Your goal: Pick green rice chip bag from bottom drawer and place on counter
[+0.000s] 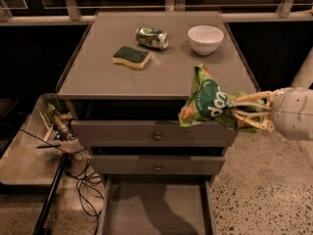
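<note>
My gripper (pixel 239 112) reaches in from the right and is shut on the green rice chip bag (pixel 205 100). The bag hangs in the air in front of the cabinet's right front corner, level with the counter's front edge. It is glossy green with a dark round logo and white lettering. The bottom drawer (pixel 156 212) is pulled open below, and its grey floor shows nothing on it. The counter (pixel 161 75) is the flat grey top of the cabinet, just behind and left of the bag.
On the counter lie a green-and-yellow sponge (pixel 130 57), a crushed green can (pixel 152 37) and a white bowl (pixel 205 38). Two upper drawers (pixel 156 133) with small knobs are closed. A low side table (pixel 29 148) with clutter and cables stands at the left.
</note>
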